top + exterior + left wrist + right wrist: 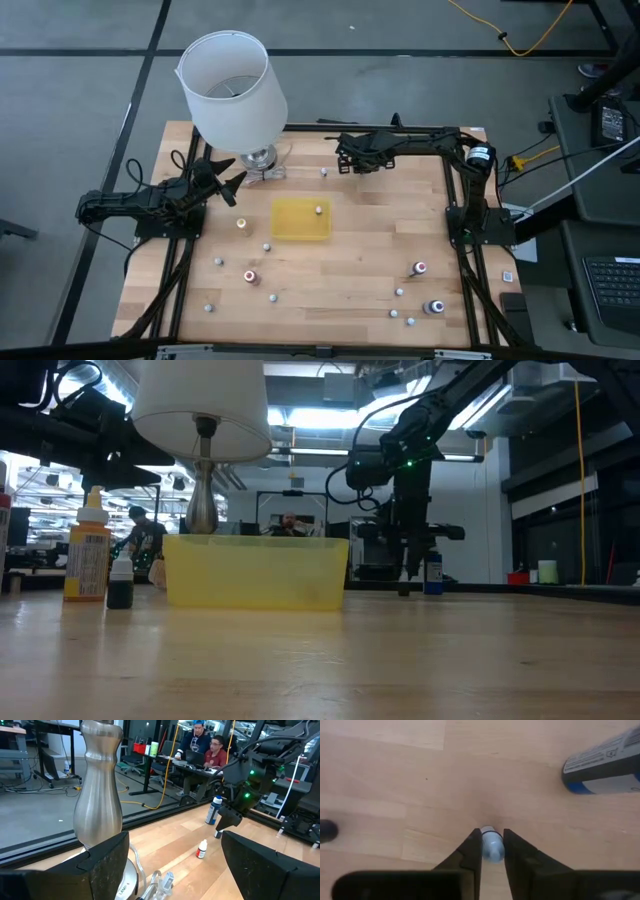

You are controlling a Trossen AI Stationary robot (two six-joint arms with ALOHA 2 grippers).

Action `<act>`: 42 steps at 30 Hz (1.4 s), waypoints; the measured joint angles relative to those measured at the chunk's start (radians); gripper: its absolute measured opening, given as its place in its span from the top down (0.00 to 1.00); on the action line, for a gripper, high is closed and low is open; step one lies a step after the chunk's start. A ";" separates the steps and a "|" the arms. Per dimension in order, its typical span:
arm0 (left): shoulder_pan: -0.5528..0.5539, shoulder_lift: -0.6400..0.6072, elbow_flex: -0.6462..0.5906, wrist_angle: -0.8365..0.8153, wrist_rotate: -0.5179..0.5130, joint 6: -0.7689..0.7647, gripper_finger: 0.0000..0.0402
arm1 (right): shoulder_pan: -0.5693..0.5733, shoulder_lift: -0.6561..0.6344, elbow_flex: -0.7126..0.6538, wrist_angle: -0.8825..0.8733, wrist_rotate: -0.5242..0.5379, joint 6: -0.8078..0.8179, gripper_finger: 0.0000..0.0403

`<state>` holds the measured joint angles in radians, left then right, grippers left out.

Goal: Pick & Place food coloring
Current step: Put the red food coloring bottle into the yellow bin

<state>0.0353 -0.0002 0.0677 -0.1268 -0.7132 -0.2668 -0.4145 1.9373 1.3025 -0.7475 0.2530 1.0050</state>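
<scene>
My right gripper [345, 163] reaches to the table's far middle and points steeply down; it is shut on a tiny food coloring bottle [492, 845] with a pale round top. In the low view the gripper [405, 582] stands just above the wood. Other small food coloring bottles stand scattered on the table, for instance a red-topped one [420, 268] and another [250, 276] nearer the front. One tiny bottle [318, 210] stands in the yellow tray [295, 230]. My left gripper [232, 187] waits open at the left, level, beside the lamp's base [97, 785]. My right gripper pinches the tiny bottle's upper part, just under its round top [493, 836], between its two fingers [470, 852]. The fingers come from above, slanting down. The bottle stands upright between them; whether its bottom rests on the wood is hidden beneath it.
A lamp with a big white shade [232, 85] stands at the far left. A larger blue-labelled bottle [602, 767] stands close beside my right gripper. A yellow-orange bottle [88, 550] and a dark one [120, 585] stand left of the tray. People sit beyond the table [205, 745].
</scene>
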 joint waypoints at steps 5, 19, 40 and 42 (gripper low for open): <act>0.000 0.000 0.000 0.000 0.000 0.000 0.23 | 0.000 0.000 0.026 -0.010 -0.030 -0.085 0.84; 0.000 0.000 0.000 0.000 0.000 0.000 0.23 | 0.039 0.000 0.338 -0.274 -0.152 -0.548 0.85; 0.000 0.000 0.000 0.000 0.000 0.000 0.22 | 0.310 -0.001 0.516 -0.478 -0.188 -0.723 0.84; 0.000 0.000 0.000 0.000 0.000 0.000 0.22 | 0.333 -0.001 0.516 -0.468 -0.189 -0.724 0.85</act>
<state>0.0353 -0.0002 0.0677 -0.1268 -0.7132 -0.2668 -0.0812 1.9362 1.8187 -1.2155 0.0643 0.2811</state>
